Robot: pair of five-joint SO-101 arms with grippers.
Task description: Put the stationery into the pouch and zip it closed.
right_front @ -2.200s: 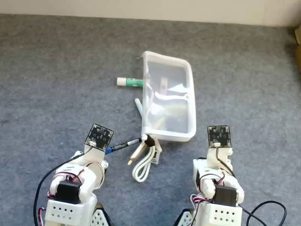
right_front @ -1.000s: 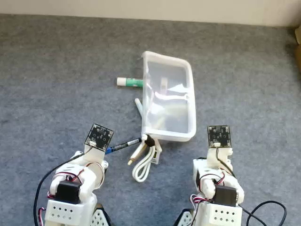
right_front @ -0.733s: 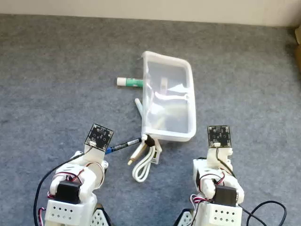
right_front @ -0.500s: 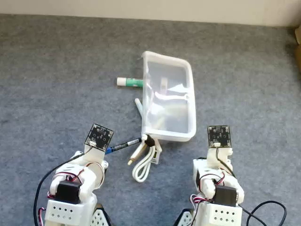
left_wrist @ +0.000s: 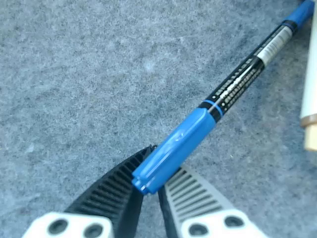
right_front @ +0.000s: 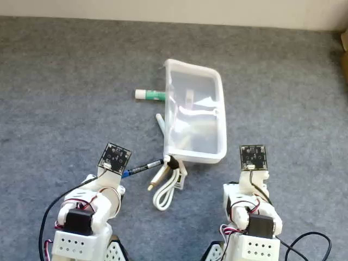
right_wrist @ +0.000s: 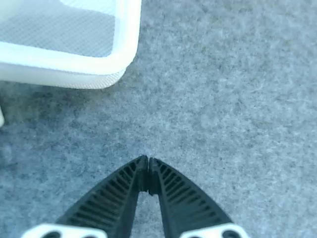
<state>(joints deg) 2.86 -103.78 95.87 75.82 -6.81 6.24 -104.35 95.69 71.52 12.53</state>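
A translucent white pouch (right_front: 194, 111) lies open in the middle of the grey carpet; its corner (right_wrist: 106, 63) is just ahead of my right gripper (right_wrist: 148, 161), which is shut and holds nothing. A blue-capped black pen (right_front: 142, 168) lies slanted near the pouch's near-left corner. Its cap end (left_wrist: 173, 148) lies across the tips of my shut left gripper (left_wrist: 157, 171), not between the fingers. A green-and-white stick (right_front: 150, 94) and a white pen (right_front: 160, 126) lie left of the pouch. A beige pen (right_front: 159, 177) rests beside the blue one.
A looped white cord (right_front: 166, 193) lies in front of the pouch between the two arms. The left arm (right_front: 111, 163) and right arm (right_front: 253, 157) sit folded near the front edge. Open carpet stretches to the far left and right.
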